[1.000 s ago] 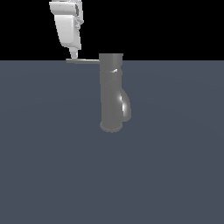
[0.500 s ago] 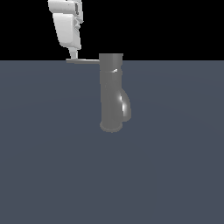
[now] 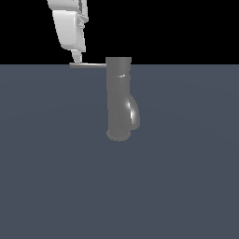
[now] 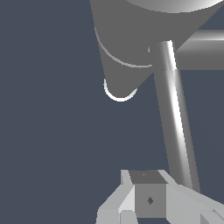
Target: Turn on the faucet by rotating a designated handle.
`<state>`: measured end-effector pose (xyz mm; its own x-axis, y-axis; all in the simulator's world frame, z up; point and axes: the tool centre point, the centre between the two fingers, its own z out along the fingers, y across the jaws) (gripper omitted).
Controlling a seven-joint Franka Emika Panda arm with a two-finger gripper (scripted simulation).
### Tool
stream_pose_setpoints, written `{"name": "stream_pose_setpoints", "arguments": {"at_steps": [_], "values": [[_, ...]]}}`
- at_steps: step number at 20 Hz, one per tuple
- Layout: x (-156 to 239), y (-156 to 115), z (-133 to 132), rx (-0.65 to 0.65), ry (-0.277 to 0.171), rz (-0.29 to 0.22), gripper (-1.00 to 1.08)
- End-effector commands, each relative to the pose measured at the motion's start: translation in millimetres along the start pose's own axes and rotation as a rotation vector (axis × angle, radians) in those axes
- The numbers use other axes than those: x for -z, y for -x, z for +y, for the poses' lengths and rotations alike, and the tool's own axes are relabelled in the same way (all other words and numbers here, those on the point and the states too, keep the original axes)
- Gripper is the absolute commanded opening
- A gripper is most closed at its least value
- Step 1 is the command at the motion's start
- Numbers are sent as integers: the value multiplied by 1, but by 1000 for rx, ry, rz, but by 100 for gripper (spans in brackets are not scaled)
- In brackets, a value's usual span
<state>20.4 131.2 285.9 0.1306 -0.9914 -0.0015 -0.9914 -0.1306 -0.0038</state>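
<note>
1. Exterior view: the faucet (image 3: 119,100) stands upright on the grey floor (image 3: 186,186), its spout bulge toward this view's right; the handle (image 3: 88,65) juts level from its top toward the left.
2. My gripper (image 3: 76,58) hangs over the handle's free end, touching or just above it; I cannot tell which.
3. Wrist view: the handle (image 4: 175,118) runs beside the gripper (image 4: 148,199). Whether the jaws are open or closed, I cannot tell.
4. Handling, as I judge it: rigid, smooth, likely slippery metal. The thin rod should swing about the body, so I would push sideways near its far tip for leverage.
</note>
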Motion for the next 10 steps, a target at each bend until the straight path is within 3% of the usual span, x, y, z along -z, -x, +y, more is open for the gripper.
{"name": "stream_pose_setpoints", "arguments": {"at_steps": [1, 10], "values": [[0, -2, 9, -3, 4, 1, -100], [0, -4, 36, -3, 4, 1, -100]]}}
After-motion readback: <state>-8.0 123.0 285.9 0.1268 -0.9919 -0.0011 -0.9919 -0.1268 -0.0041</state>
